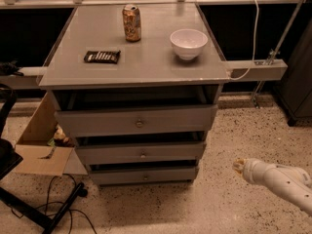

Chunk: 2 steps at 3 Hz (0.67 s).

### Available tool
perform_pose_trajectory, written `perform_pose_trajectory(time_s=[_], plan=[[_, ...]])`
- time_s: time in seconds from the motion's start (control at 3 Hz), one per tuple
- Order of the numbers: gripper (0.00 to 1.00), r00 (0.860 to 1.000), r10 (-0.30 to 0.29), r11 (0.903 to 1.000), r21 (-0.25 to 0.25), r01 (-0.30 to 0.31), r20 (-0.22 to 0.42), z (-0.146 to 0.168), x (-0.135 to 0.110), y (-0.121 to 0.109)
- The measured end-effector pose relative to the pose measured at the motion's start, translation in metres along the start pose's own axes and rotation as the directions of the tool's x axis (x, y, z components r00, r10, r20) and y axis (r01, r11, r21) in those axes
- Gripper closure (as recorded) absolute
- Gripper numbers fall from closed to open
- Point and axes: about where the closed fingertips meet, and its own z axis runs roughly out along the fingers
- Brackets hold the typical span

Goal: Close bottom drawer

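The bottom drawer (pixel 144 175) is the lowest and shortest grey front of three in the cabinet, with a tiny metal knob at its centre. Its front sits close under the middle drawer (pixel 141 152), with a dark gap above it. The top drawer (pixel 138 121) has the tallest front. My gripper (pixel 238 166) is on the end of a white arm at the lower right, above the speckled floor. It is well to the right of the bottom drawer and touches nothing.
On the cabinet's grey top (pixel 73 67) stand a drink can (pixel 131 22), a white bowl (pixel 188 43) and a dark candy bar (pixel 102 56). An open cardboard box (pixel 41 145) lies left of the cabinet. Black cables and a stand (pixel 53 208) cross the floor at the lower left.
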Motion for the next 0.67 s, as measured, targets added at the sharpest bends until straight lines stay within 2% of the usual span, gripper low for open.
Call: perform_pose_trajectory(time_s=[0.33, 0.67], plan=[[1.0, 0.999, -0.044, 0.9989, 0.019, 0.044, -0.005, -0.06, -0.049, -0.01], [1.0, 0.992, -0.12, 0.9913, 0.057, 0.118, 0.031, -0.14, -0.118, 0.009]])
